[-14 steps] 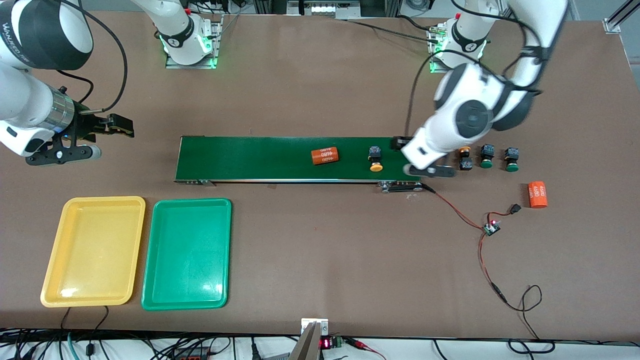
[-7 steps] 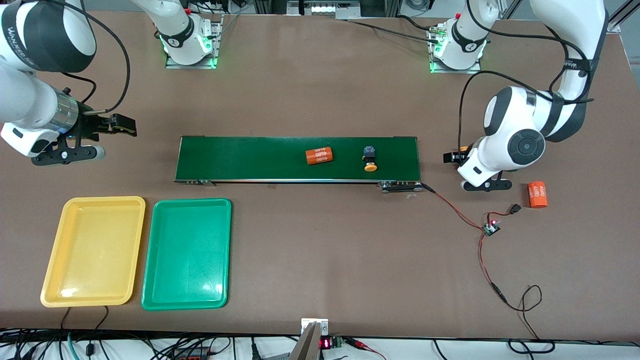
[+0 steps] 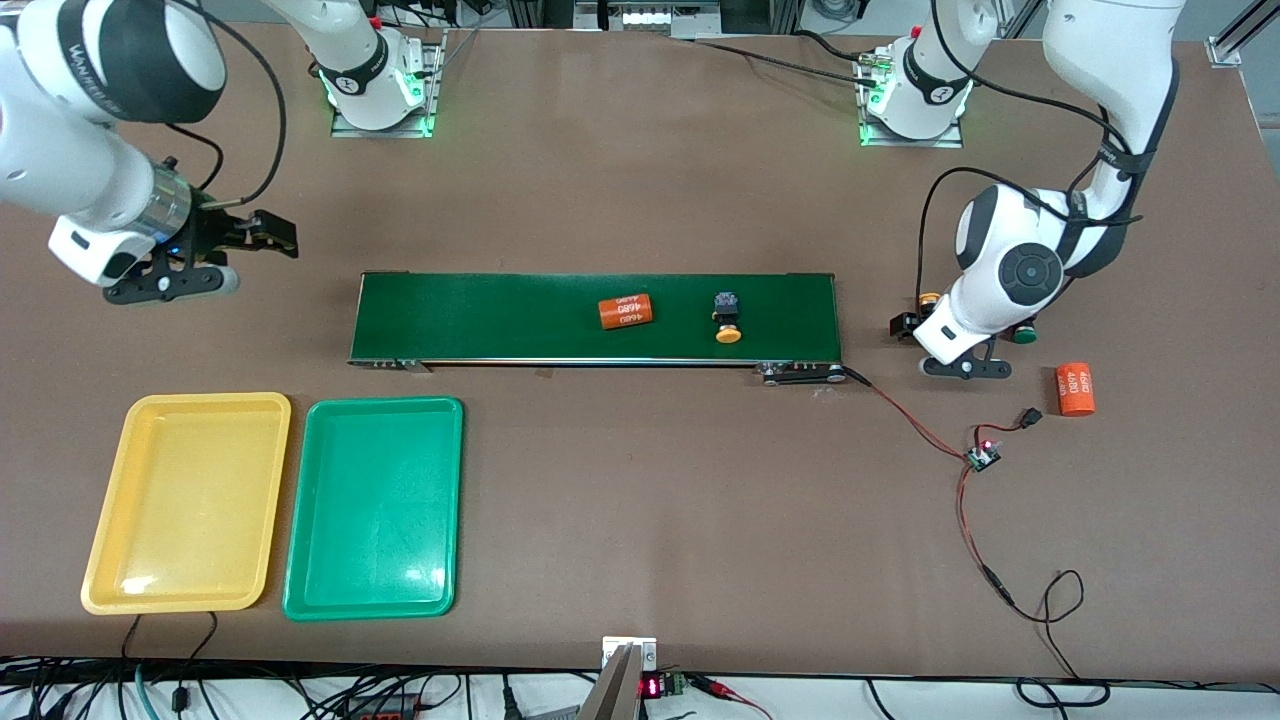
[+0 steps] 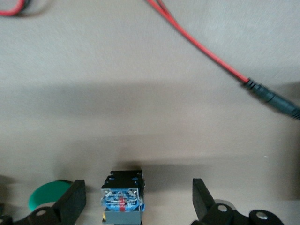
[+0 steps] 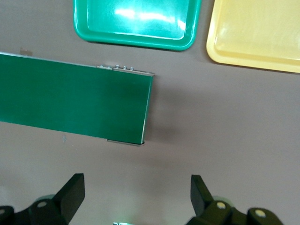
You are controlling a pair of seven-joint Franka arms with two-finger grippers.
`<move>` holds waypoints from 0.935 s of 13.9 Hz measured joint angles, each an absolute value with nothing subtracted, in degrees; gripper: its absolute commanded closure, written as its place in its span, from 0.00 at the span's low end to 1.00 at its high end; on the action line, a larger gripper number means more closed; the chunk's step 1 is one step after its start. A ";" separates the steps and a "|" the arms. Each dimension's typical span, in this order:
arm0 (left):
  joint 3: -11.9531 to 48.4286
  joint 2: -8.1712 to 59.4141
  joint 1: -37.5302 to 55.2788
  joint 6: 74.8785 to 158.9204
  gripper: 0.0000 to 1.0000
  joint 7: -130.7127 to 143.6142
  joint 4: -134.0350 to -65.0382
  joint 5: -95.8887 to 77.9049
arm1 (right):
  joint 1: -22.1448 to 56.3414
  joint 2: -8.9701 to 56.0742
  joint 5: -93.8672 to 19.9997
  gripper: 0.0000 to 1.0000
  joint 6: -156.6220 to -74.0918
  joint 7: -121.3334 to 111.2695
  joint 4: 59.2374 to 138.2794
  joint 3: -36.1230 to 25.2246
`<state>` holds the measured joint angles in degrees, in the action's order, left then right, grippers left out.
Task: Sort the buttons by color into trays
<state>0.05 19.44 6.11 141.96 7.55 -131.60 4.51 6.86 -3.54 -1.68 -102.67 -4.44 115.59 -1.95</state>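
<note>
So, nothing sorted yet: yellow tray (image 3: 186, 500) and green tray (image 3: 373, 507) both lie bare. The right gripper (image 3: 262, 232) hovers spread off the conveyor belt (image 3: 480, 317), where a yellow button (image 3: 727, 318) sits. The left gripper (image 4: 136, 199) straddles, jaws wide, another button (image 4: 122, 198) on the table; a green-capped button (image 4: 46, 198) lies just beside it.

Left arm folded down from its base, wrist low at its own end of the tabletop, left gripper (image 4: 136, 201) spread wide just above the surface. Right arm held higher at its end, right gripper (image 5: 136, 199) likewise spread, fingers (image 5: 72, 190) clasping nothing.
</note>
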 measured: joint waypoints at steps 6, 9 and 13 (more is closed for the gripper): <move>-0.01 20.18 6.17 142.16 0.56 7.50 -133.57 4.51 | 15.28 -10.12 -1.83 0.00 -109.77 8.55 126.35 -1.46; -0.08 20.25 6.17 142.16 0.73 7.54 -133.50 4.51 | 18.73 -10.10 -1.83 0.00 -111.65 12.72 126.72 -1.36; -0.02 18.08 6.21 138.64 0.74 7.59 -130.68 4.51 | 21.28 -9.02 -1.83 0.00 -115.08 13.98 127.04 -1.34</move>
